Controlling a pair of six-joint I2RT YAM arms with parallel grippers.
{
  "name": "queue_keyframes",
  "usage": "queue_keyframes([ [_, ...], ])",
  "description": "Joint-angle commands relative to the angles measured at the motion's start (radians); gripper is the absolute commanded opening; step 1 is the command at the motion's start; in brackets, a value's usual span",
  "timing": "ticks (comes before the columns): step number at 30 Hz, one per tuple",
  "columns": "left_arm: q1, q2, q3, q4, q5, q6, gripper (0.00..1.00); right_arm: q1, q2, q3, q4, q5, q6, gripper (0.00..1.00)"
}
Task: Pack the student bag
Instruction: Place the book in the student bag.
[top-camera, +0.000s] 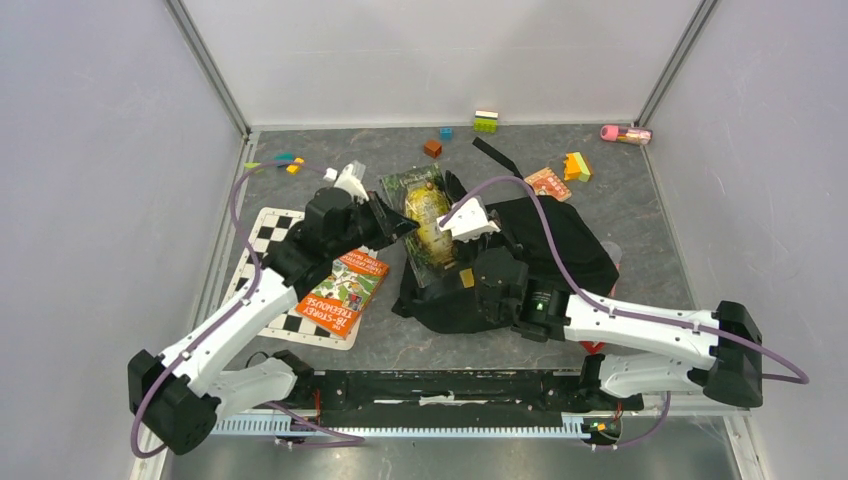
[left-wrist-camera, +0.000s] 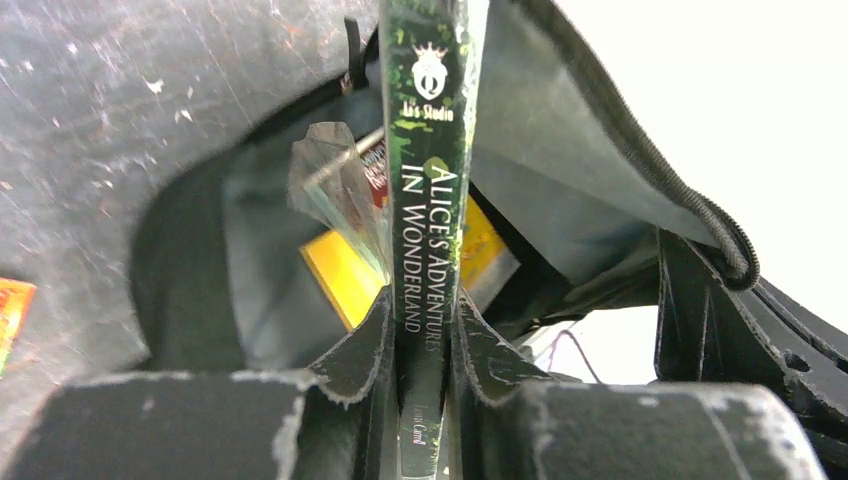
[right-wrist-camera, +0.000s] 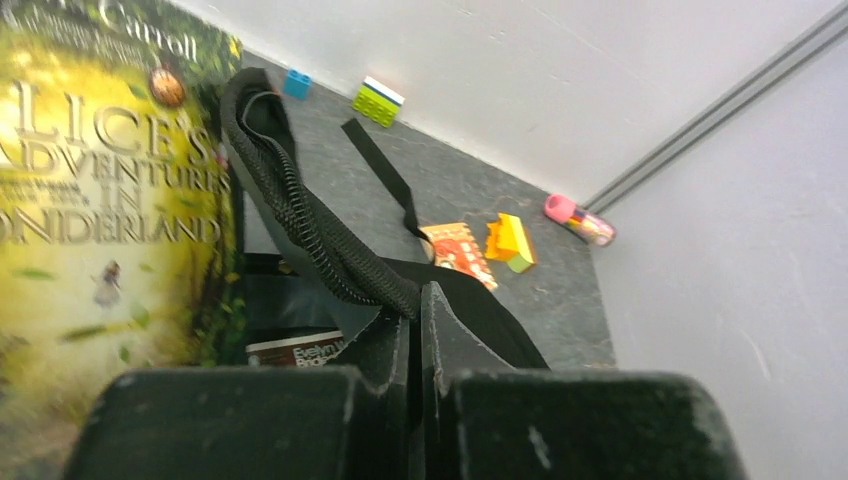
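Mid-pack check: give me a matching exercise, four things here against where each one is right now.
Things:
1. Alice book
2. bag rim
3. Treehouse book
4. pink case

Places:
A. partly on the chessboard
B. at the far right corner
C. gripped in the left pincer
D. pinched in the right pincer

Pairs: 1-C, 2-D, 3-A, 4-B
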Motion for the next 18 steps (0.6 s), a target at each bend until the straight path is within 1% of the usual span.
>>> queue_keyframes([
  [1,-0.009,-0.067,-0.132,0.256,0.01,-0.24,0.02,-0.007,0.012,0.09,0.144,-0.102,0.149,0.0],
  [6,-0.038,-0.049,-0.214,0.34,0.022,-0.299,0.02,-0.007,0.004,0.053,0.202,-0.107,0.211,0.0],
  [10,-0.045,0.017,-0.238,0.426,0.051,-0.308,0.02,-0.007,-0.011,0.019,0.191,-0.118,0.244,0.0],
  [15,-0.046,0.158,-0.187,0.464,0.159,-0.277,0.02,-0.007,-0.044,-0.017,0.158,-0.133,0.282,0.0],
  [18,-0.046,0.219,-0.186,0.526,0.214,-0.302,0.02,-0.007,-0.055,-0.028,0.147,-0.127,0.285,0.0],
])
